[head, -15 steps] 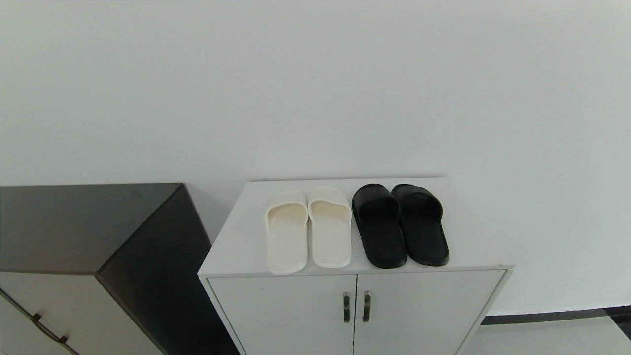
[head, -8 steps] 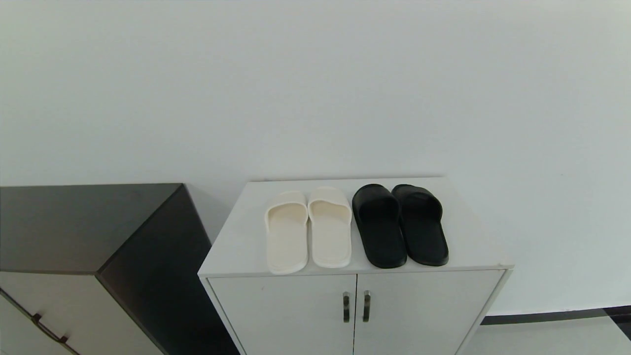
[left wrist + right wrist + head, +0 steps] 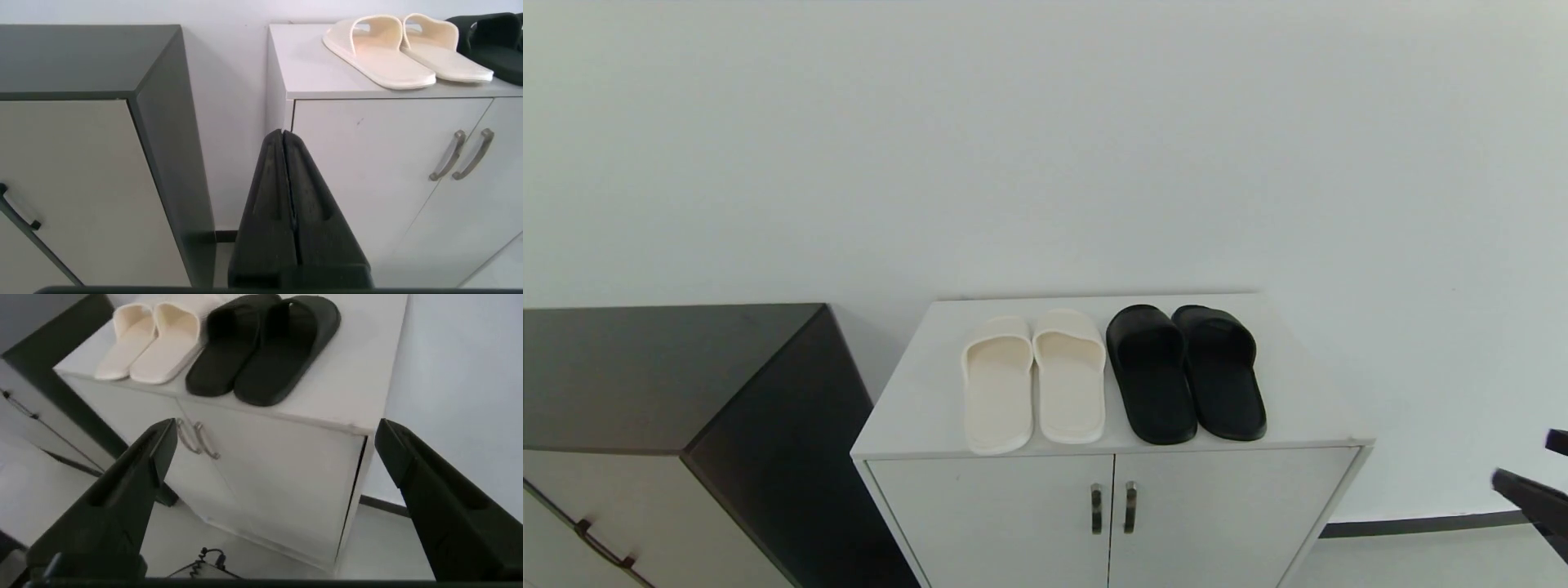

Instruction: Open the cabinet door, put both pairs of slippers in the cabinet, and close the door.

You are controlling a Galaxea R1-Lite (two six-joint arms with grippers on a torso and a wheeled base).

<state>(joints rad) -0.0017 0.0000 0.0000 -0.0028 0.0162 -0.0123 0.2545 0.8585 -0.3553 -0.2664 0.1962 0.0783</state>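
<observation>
Black-topped cabinet stands just L of the white cabinet, whose two doors are shut, handles side by side at centre. On its top: cream slippers L, black slippers R, pairs just beside each other. Left claw pressed together, low before both cabinets; right claw spread wide, facing the white cabinet's R corner.

The head view faces the cabinet from above; both wrist views share it from either side.
</observation>
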